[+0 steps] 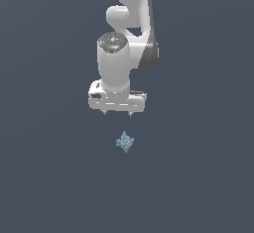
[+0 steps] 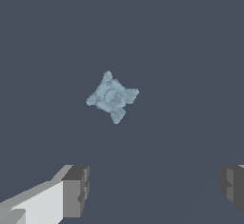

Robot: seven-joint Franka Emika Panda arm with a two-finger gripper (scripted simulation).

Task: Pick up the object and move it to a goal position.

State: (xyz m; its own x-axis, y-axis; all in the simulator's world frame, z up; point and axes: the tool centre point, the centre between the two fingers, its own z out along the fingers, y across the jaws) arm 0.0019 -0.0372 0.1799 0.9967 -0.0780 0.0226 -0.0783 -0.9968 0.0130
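The object (image 1: 125, 142) is a tiny pale blue-grey spiky lump lying on the dark grey floor. It also shows in the wrist view (image 2: 112, 96), apart from the fingers. My white gripper (image 1: 117, 113) hangs above it, a little toward the exterior view's left, with a clear gap between the fingertips and the lump. The jaws stand wide open and empty. In the wrist view the two grey fingers (image 2: 76, 190) show far apart at the frame's edge, with nothing between them.
The floor (image 1: 198, 177) is a plain dark grey surface all around. The white arm (image 1: 126, 9) rises behind the gripper to the frame's top. No other objects show.
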